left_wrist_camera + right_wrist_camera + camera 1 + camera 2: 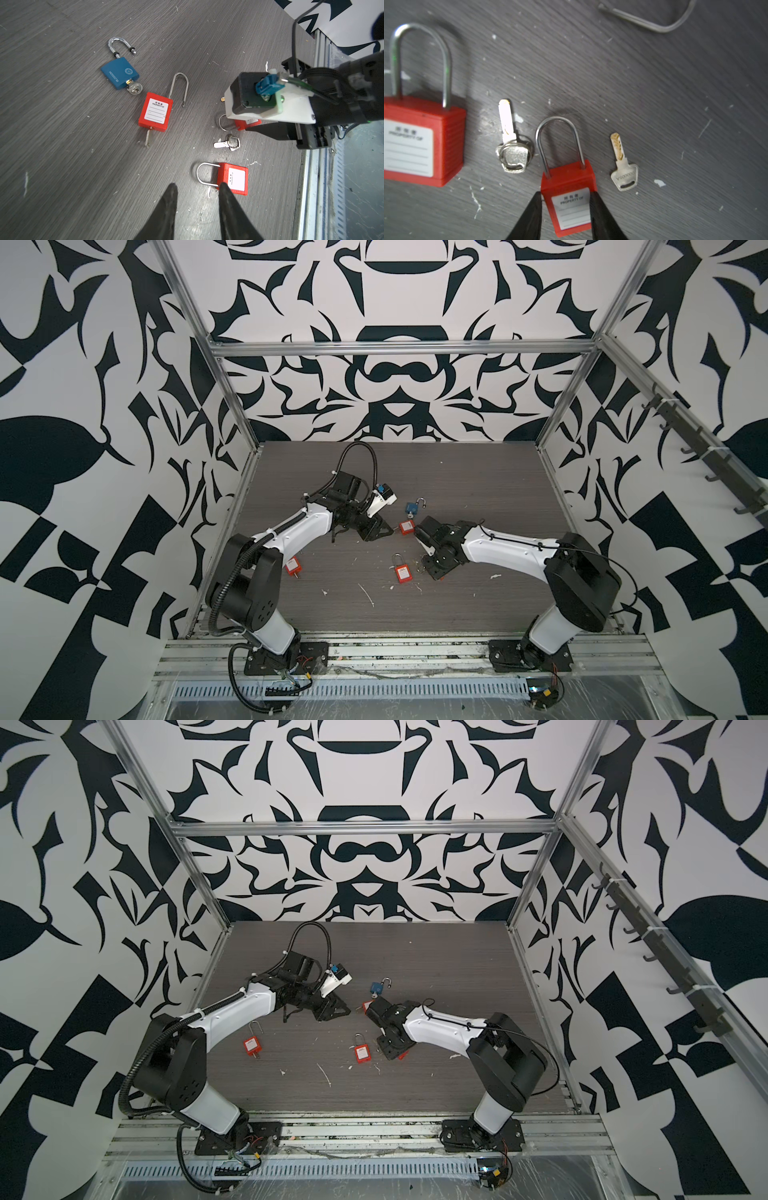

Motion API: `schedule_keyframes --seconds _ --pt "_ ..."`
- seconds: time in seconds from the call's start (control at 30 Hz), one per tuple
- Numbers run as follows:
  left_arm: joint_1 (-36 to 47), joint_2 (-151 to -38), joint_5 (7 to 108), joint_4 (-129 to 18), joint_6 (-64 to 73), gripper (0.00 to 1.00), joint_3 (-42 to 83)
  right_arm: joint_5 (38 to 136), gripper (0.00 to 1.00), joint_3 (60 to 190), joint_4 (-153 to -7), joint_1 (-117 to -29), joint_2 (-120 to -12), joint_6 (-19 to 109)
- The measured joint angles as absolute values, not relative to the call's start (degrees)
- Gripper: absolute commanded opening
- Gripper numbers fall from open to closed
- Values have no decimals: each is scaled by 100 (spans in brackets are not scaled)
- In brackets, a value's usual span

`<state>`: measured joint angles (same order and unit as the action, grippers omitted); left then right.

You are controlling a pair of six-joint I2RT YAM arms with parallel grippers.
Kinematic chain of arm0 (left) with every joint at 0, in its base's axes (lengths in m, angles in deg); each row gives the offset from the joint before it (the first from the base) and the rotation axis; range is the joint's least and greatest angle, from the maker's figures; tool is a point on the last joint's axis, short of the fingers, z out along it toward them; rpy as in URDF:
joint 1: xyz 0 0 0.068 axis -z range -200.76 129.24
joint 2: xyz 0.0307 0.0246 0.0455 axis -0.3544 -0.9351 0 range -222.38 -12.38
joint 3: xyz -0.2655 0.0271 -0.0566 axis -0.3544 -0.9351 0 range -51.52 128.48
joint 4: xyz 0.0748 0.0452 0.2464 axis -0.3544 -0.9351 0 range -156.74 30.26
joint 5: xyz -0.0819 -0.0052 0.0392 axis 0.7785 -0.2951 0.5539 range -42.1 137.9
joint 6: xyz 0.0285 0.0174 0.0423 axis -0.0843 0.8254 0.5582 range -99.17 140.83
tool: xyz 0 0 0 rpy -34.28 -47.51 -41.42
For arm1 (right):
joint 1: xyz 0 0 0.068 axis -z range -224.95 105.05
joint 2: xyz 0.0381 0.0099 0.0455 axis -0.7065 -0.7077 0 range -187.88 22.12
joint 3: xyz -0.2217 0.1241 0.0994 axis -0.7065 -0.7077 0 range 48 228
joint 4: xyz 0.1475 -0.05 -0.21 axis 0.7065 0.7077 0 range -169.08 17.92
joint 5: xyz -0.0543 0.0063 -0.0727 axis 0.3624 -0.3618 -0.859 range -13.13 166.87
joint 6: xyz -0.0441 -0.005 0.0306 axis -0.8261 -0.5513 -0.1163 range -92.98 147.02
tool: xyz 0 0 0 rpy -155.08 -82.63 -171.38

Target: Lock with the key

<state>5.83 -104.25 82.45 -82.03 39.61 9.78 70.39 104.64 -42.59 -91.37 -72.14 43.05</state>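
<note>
My right gripper (565,196) is part open around the body of a small red padlock (571,182) that lies on the table with its shackle closed. Two loose keys flank that padlock: a key on a ring (510,147) and a bare key (623,168). In a top view the right gripper (426,569) sits low at mid table. My left gripper (198,187) is open with nothing between its fingers, hovering beside another red padlock (232,178). Further off lie a red padlock (155,111) with its shackle open and a key in it.
A blue padlock (120,72) with its shackle open and a key in it lies toward the back (413,508). One more red padlock (293,566) rests near the left arm's elbow. White scraps litter the grey table (478,489). Metal frame posts edge both sides.
</note>
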Motion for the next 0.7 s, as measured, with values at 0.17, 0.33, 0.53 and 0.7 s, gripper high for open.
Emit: schedule_keyframes --seconds 0.17,0.33,0.53,0.7 --pt "583 -10403 8247 -8203 3922 37 978 6899 50 10471 -4244 -9163 -7222 4609" --pt "583 -10355 8249 -8203 3869 37 978 6822 50 10468 -4244 -9167 -7222 4812" --pt "583 -10209 8249 -8198 3837 37 959 6822 47 10468 -4253 -9171 -7378 5120" --pt "583 -10196 8249 -8192 3817 37 950 6816 44 10468 -4272 -9171 -7445 5363"
